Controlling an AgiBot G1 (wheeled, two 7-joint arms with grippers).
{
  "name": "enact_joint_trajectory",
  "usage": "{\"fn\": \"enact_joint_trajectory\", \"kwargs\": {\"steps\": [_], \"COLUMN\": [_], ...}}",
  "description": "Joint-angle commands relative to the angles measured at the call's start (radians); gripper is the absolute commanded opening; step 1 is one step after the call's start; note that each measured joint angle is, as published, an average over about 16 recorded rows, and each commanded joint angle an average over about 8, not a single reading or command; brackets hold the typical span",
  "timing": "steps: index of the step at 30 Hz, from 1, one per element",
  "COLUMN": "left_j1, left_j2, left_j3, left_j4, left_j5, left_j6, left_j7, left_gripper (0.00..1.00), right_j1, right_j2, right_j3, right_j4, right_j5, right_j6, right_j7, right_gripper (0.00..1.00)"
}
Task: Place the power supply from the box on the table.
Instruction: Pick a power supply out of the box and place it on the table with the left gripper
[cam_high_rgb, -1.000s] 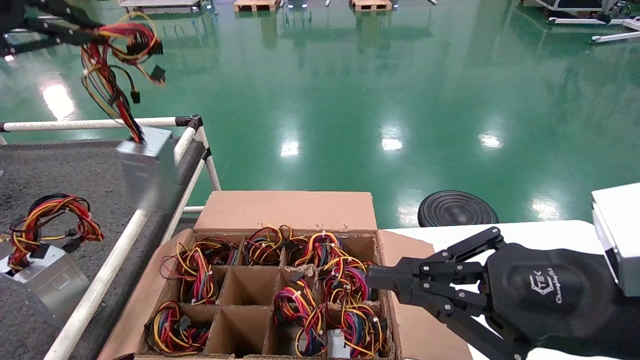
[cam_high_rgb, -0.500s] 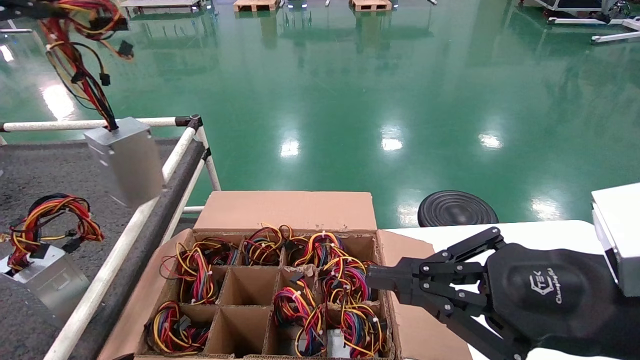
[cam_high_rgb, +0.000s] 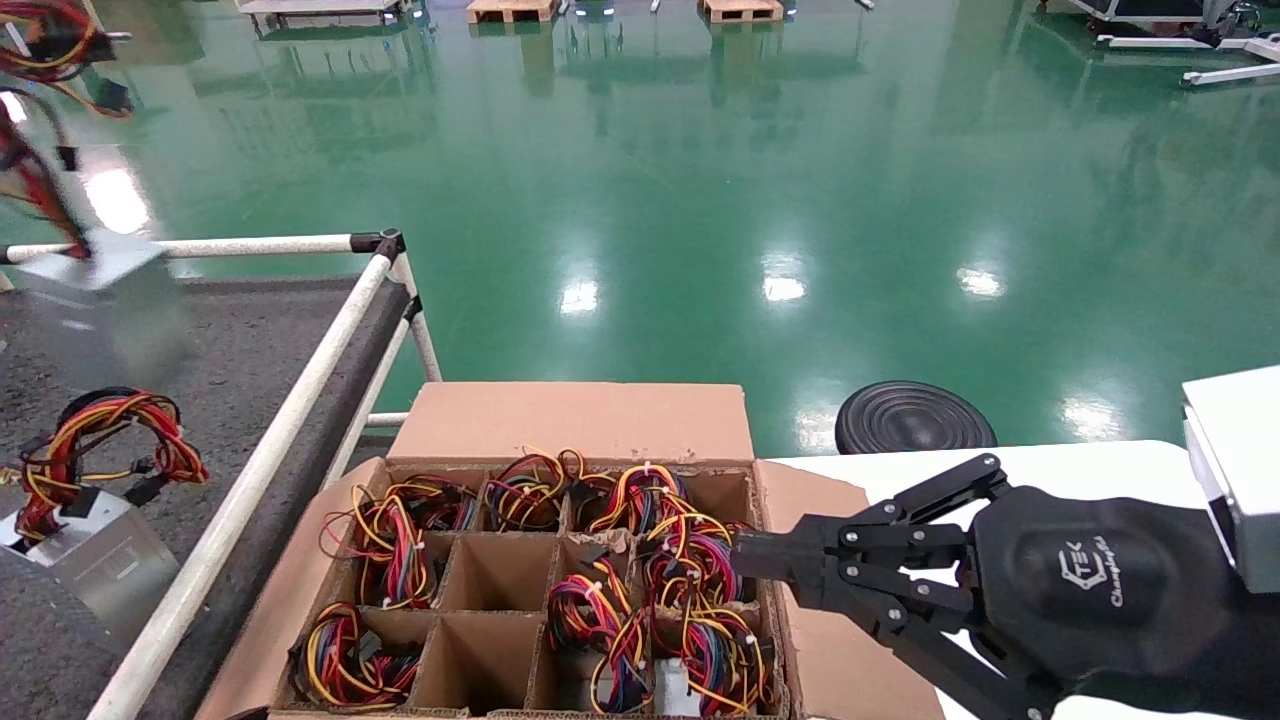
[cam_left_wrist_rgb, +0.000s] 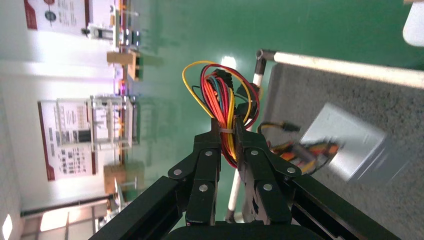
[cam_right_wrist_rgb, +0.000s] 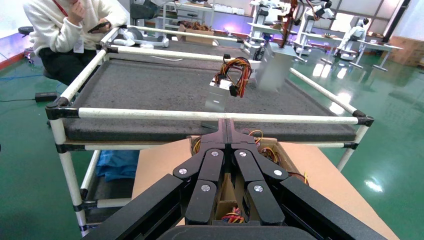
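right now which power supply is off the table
The power supply hanging by its wires from the left claw; the other power supply rests on the table.

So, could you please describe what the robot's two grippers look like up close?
Both are matte black. The right gripper has a rounded, smooth housing with a white logo and lettering, ahead of a white boxy wrist segment. Its fingers are flat linkage bars joined by silver pivot screws. The left gripper shows the same black bars and silver screws. No loose cabling of their own shows.

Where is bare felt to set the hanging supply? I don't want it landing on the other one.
Free: the table between the rail and the hanging supply. Crowded: the near left corner, where another supply lies.
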Motion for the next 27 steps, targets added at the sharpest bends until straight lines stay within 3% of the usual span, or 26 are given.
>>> {"fn": "enact_joint_trajectory", "kwargs": {"steps": [1,27], "left_j1": [-0.006,0.002], "left_j2": [-0.003,-0.072], "left_j3": [0.004,0.043], "left_j4": [0.008,0.104], "left_j5": [0.008,0.051], "left_j6": [-0.005,0.002], "left_j7": [-0.004,-0.014], "left_gripper": [0.00,0.00], "right_j1": [0.000,0.000], "right_j2": [0.000,0.000], "right_j3": [0.000,0.000], "right_j4": [0.000,0.000], "right_j5": [0.000,0.000], "right_j6": [0.000,0.000], "right_j7": [0.000,0.000], "right_gripper": [0.00,0.00]}}
